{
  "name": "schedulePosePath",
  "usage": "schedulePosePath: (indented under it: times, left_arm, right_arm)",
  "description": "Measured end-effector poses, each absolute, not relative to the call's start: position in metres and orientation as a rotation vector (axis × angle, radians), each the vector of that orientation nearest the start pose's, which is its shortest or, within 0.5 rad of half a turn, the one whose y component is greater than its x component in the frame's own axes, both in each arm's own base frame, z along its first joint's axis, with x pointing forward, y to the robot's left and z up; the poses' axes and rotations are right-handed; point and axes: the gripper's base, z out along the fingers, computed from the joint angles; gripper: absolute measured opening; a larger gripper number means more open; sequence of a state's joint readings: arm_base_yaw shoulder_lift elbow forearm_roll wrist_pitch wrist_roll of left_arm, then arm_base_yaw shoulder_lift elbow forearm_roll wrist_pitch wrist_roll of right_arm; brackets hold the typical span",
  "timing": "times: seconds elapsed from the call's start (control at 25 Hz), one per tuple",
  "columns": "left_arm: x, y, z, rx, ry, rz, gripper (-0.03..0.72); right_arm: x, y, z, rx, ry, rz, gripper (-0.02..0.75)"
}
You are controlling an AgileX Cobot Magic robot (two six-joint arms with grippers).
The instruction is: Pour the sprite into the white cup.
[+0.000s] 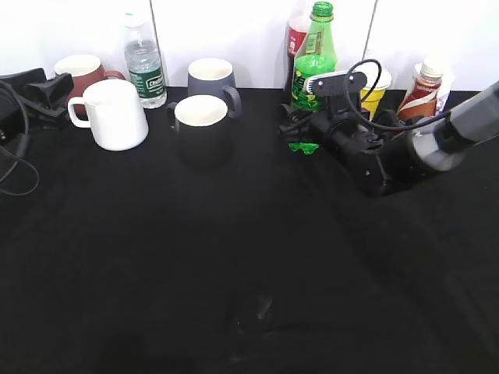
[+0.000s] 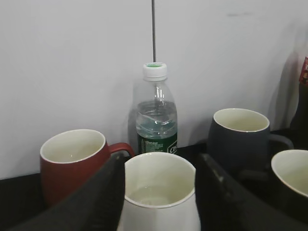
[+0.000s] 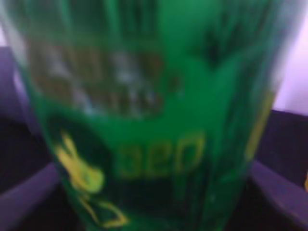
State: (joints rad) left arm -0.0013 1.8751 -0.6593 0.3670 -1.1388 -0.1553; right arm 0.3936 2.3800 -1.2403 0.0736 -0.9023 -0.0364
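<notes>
The sprite [image 1: 314, 58], a tall green bottle with a green cap, stands upright at the back of the table. My right gripper [image 1: 299, 127] is at its lower part. In the right wrist view the bottle's blurred green-yellow label [image 3: 159, 125] fills the frame, with a finger at each lower corner flanking it. The jaws look spread wide. The white cup [image 1: 115, 114] stands at the back left. My left gripper [image 1: 53, 89] is close beside it and open. In the left wrist view the cup [image 2: 159, 192] shows between the two fingers, which overlap its sides.
A red mug [image 1: 79, 69], a small water bottle [image 1: 144, 62], a grey mug [image 1: 212, 78] and a dark mug [image 1: 202, 125] crowd round the white cup. A yellow cup [image 1: 377, 86] and a brown bottle [image 1: 422, 89] stand right of the sprite. The wall is close behind.
</notes>
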Motion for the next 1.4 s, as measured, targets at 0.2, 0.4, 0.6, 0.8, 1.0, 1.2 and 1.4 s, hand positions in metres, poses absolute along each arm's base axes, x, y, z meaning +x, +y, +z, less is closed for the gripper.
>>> schedulePosePath:
  times: [0.2, 0.4, 0.6, 0.8, 1.0, 1.2, 1.4]
  left_arm:
    - [0.335, -0.030, 0.162, 0.265, 1.571, -0.262, 0.370]
    - [0.334, -0.031, 0.162, 0.267, 1.571, -0.268, 0.369]
    - [0.327, -0.046, 0.156, 0.348, 1.769, -0.330, 0.369]
    - [0.286, -0.090, 0.155, 0.436, 2.324, -0.172, 0.369]
    - [0.243, -0.092, 0.192, 0.486, 2.858, 0.138, 0.418]
    - [0.166, -0.072, 0.279, 0.432, 2.855, -0.084, 0.438]
    - [0.051, -0.027, 0.331, 0.440, 2.407, -0.273, 0.480]
  right_arm:
    - [0.425, 0.171, 0.065, -0.298, 1.764, 0.243, 0.616]
    - [0.403, 0.161, 0.075, -0.299, 1.804, 0.237, 0.617]
    - [0.381, 0.154, 0.119, -0.299, 2.043, 0.255, 0.617]
    - [0.348, 0.147, 0.161, -0.430, 2.623, 0.194, 0.597]
    - [0.305, 0.132, 0.223, -0.491, 2.822, 0.170, 0.597]
    - [0.234, 0.100, 0.297, -0.514, 2.731, 0.152, 0.588]
    - [0.105, 0.046, 0.292, -0.481, 2.549, 0.178, 0.585]
